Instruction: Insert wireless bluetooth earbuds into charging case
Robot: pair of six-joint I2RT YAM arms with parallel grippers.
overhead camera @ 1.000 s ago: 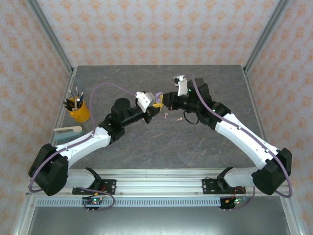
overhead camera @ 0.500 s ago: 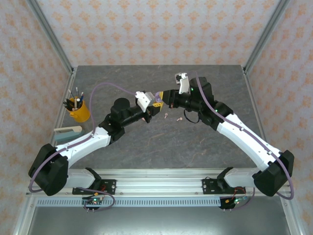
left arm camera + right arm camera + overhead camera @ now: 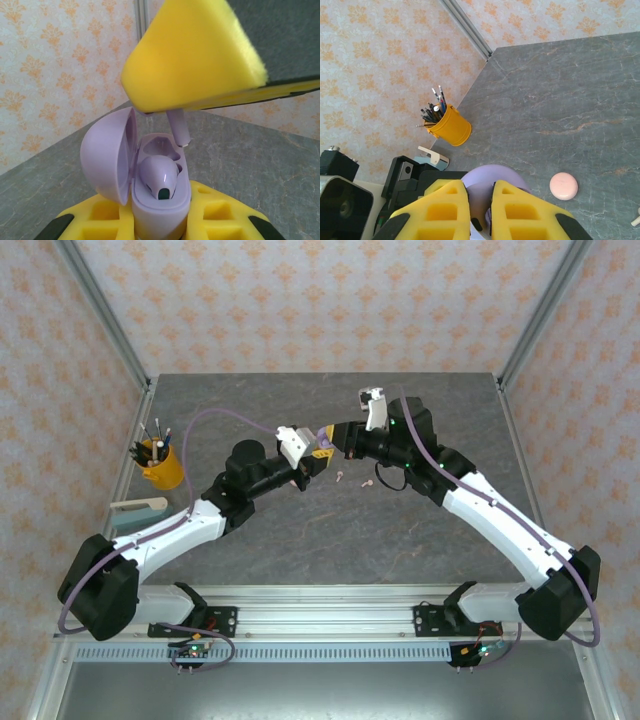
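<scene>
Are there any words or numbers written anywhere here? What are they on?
No words or numbers can be read.
The purple case, pink case and yellow pen cup are plain.
The wall has only a flower pattern.
The small boards by the arm bases are too tiny to read.

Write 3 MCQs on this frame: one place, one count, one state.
1. Where is the pink case? A on the table; B in the pen cup; C on the rail.
2. How many earbuds sit in the lilac case? A none; B one; C two.
3. Its lid is: A shut; B open; C detached.

1 A: it lies flat on the grey surface.
2 B: there is one seated earbud; the second earbud hangs from the right tool above the empty slot.
3 B: the lid stands swung back, joined at the hinge.
</scene>
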